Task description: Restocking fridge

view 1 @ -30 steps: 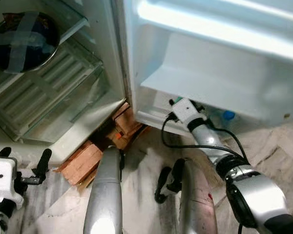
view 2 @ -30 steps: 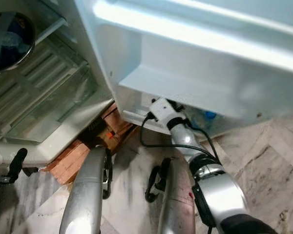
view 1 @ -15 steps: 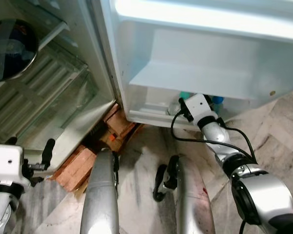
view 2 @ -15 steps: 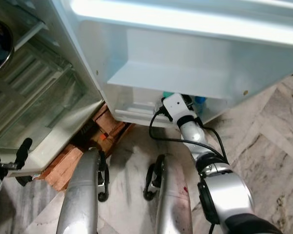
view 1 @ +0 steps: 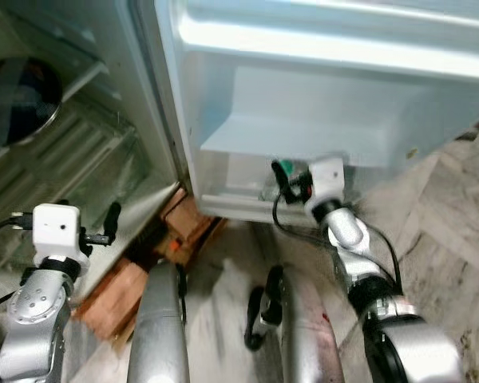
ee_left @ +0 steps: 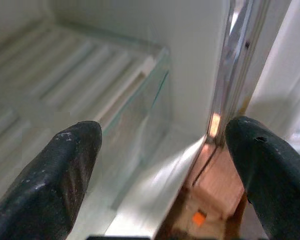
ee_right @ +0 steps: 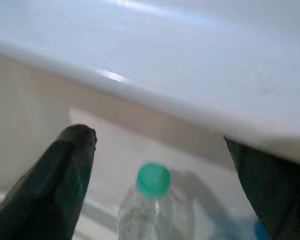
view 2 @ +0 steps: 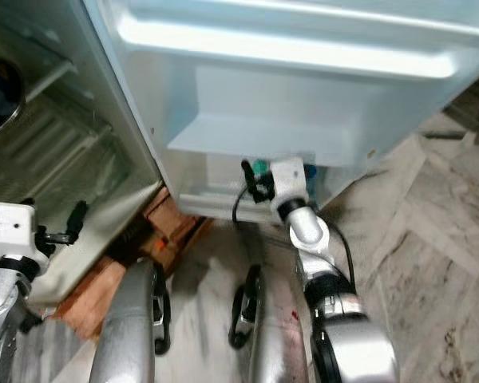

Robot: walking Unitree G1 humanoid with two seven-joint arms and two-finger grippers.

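A clear bottle with a green cap (ee_right: 152, 181) stands in the lowest bin of the open fridge door (view 1: 319, 104), and its cap (view 1: 284, 167) peeks out under the shelf above. My right gripper (view 1: 289, 182) is at that bin, open, its fingers (ee_right: 65, 175) spread wide on either side of the bottle and short of it. My left gripper (ee_left: 162, 150) is open too, raised at the fridge body's lower front corner and facing the clear crisper drawer (ee_left: 135, 110).
A second bottle's blue cap (ee_right: 260, 231) sits beside the green-capped one. A dark covered bowl (view 1: 16, 100) rests on a fridge shelf. Wooden blocks (view 1: 180, 227) prop up the fridge on the marble floor (view 1: 447, 239). My silver legs (view 1: 156, 335) are below.
The whole picture has shifted with the camera. My left arm has moved sideways beside the fridge. My right gripper has turned so its fingers show next to the green cap.
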